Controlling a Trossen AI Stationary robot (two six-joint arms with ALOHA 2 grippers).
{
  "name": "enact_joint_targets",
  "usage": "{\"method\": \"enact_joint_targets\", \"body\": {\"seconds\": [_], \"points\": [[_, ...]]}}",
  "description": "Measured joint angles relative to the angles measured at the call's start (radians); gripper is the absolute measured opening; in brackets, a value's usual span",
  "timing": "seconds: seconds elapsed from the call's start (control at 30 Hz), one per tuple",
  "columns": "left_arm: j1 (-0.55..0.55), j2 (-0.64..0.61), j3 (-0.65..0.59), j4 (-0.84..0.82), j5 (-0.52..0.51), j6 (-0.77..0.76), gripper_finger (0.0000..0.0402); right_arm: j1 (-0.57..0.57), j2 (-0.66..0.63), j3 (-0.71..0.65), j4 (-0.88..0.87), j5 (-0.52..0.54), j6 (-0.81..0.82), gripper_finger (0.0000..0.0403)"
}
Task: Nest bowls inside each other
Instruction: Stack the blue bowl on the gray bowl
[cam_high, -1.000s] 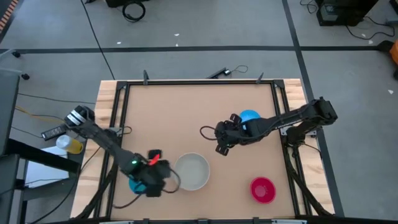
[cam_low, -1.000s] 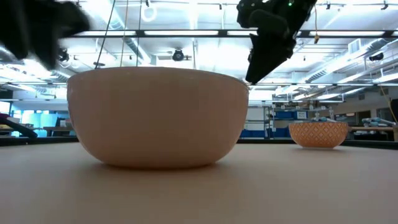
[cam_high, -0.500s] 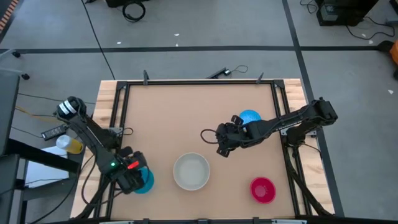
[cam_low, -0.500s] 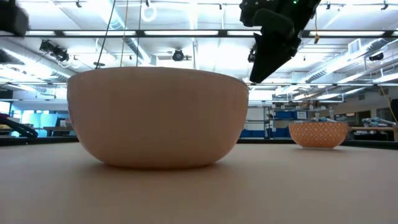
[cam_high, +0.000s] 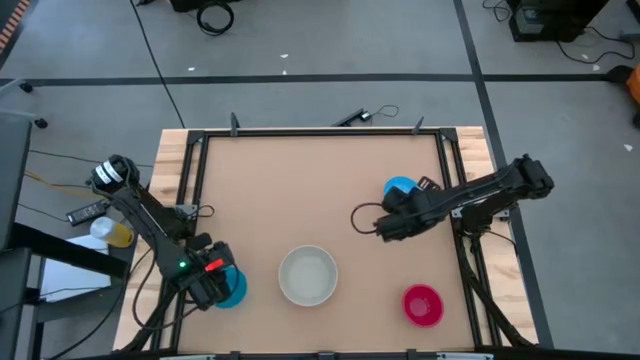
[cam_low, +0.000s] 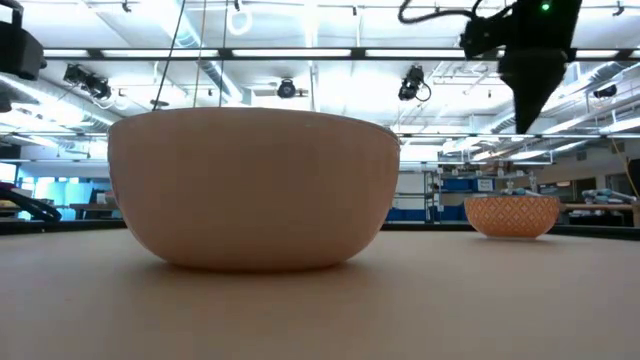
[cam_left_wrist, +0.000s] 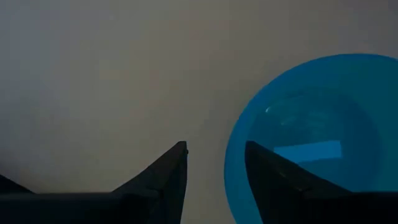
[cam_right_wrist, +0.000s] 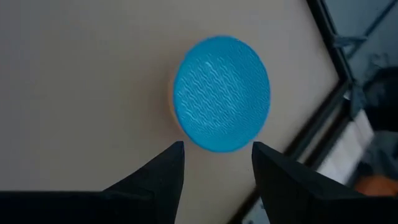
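Note:
A teal bowl (cam_high: 236, 289) stands upright near the table's near left corner. My left gripper (cam_left_wrist: 214, 180) is open and points down at the bowl's left side. One finger is outside the rim (cam_left_wrist: 231, 168) and one over the inside; no touch shows. A grey-white bowl (cam_high: 307, 276) stands at the near middle and a magenta bowl (cam_high: 422, 305) at the near right. A small bright blue bowl (cam_right_wrist: 221, 93) sits at the right. My right gripper (cam_high: 383, 228) hangs open above the table, on the blue bowl's near side.
A black rail (cam_high: 196, 180) on wooden boards frames the tabletop on all sides. A cable loops off my right wrist (cam_high: 358, 214). The far left half of the tabletop (cam_high: 270, 190) is bare. In the low view the grey-white bowl (cam_low: 255, 190) fills the middle.
My left gripper has gone toward the table's left edge, from over the teal bowl to its left rim, and then kept still. My right gripper has gone toward the table's right edge, closer to the blue bowl. No bowl has moved.

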Motion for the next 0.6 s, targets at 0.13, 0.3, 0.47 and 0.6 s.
{"method": "enact_joint_targets", "body": {"seconds": [0.13, 0.3, 0.47, 0.6], "points": [[0.000, 0.000, 0.000, 0.001, 0.034, 0.028, 0.0164, 0.000, -0.003, 0.000, 0.057, 0.021, -0.012, 0.0195], [0.005, 0.001, -0.030, 0.029, 0.033, 0.028, 0.0138, 0.006, -0.003, 0.000, 0.091, 0.027, -0.013, 0.0195], [0.005, 0.002, -0.062, 0.049, 0.038, 0.028, 0.0042, 0.015, -0.003, 0.000, 0.050, 0.031, -0.014, 0.0195], [0.023, -0.001, -0.014, 0.030, -0.008, 0.030, 0.0012, 0.015, -0.003, 0.000, 0.001, 0.013, -0.013, 0.0195]]}}
